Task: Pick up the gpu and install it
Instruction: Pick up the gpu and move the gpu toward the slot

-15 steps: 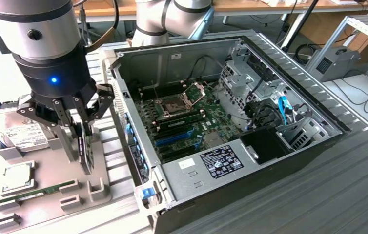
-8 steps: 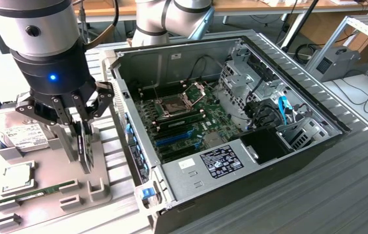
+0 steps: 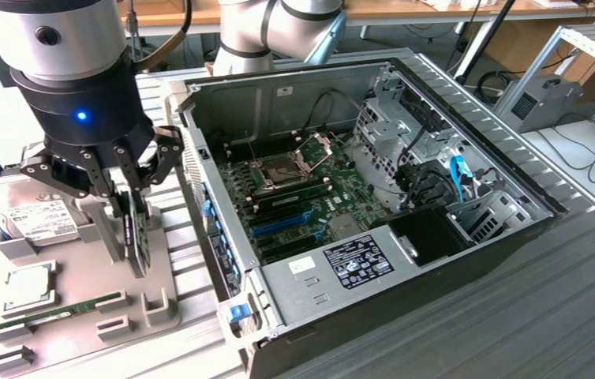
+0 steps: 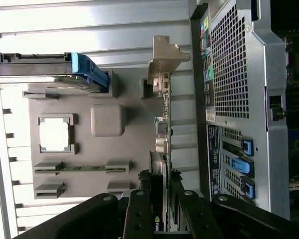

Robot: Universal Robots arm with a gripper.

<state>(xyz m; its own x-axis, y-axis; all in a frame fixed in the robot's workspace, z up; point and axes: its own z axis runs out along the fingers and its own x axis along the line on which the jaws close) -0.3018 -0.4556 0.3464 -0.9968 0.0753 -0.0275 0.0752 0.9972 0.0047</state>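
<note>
Jaws closed on gpu (image 3: 134,233) edge | wrist view: silver bracket (image 4: 164,57) | exterior view: open case (image 3: 308,304), motherboard (image 3: 308,189)

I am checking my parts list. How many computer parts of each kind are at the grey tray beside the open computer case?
Hard drive: 1
Processor chip: 1
RAM stick: 1
gpu: 1
Total: 4

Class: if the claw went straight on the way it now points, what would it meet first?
The gpu, standing on edge in the grey holder right under the claw. They may be touching; depth is unclear.
</note>
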